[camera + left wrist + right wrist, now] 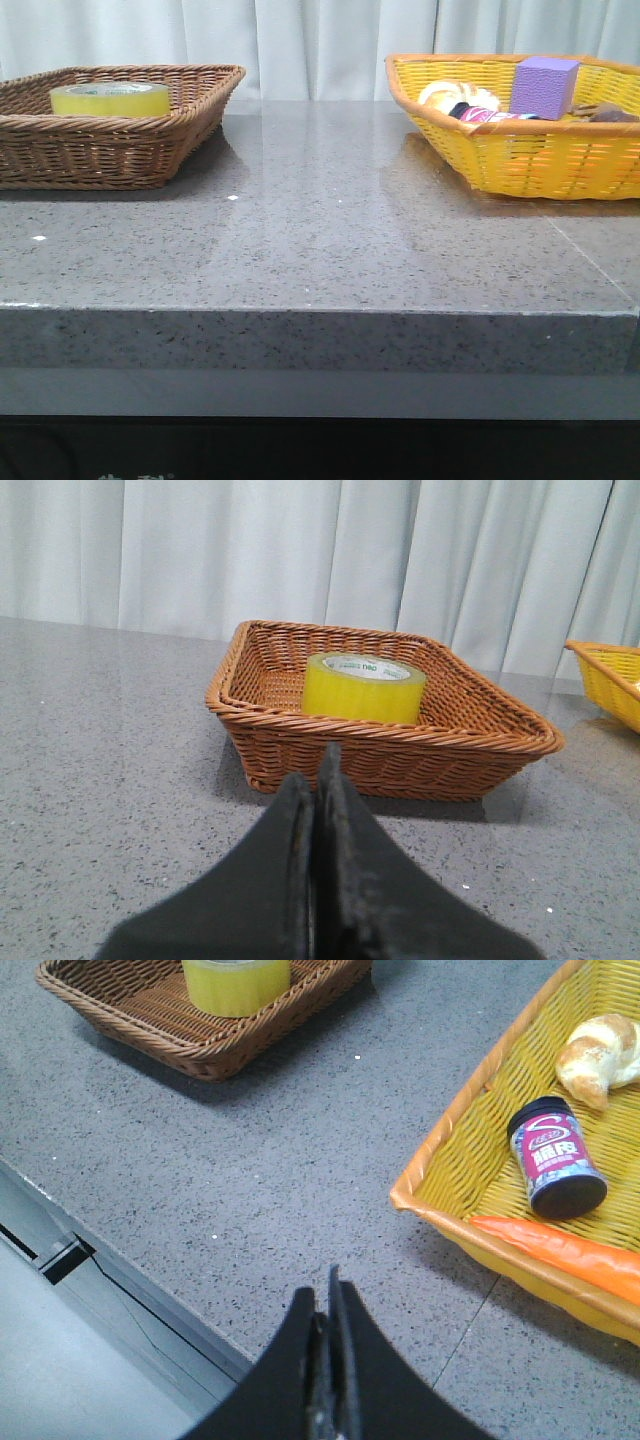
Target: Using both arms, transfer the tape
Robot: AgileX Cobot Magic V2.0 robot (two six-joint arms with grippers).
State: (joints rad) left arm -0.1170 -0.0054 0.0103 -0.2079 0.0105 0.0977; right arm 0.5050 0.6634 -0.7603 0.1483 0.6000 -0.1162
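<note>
The tape [110,98], a yellow translucent roll with a white core, lies flat in the brown wicker basket [150,140] at the table's back left. From the left wrist the tape [364,687] shows inside that basket [400,755], a short way beyond my left gripper [318,770], which is shut and empty over bare table. My right gripper [328,1295] is shut and empty too, above the table's front edge, with the tape [236,984] far off and the yellow basket [450,1120] close by. Neither arm appears in the front view.
The yellow basket [520,150] at the back right holds a purple cube [544,86], a croissant [600,1052], a dark jar with a red label [556,1158] and a carrot [560,1250]. White curtains hang behind the grey stone table [320,230].
</note>
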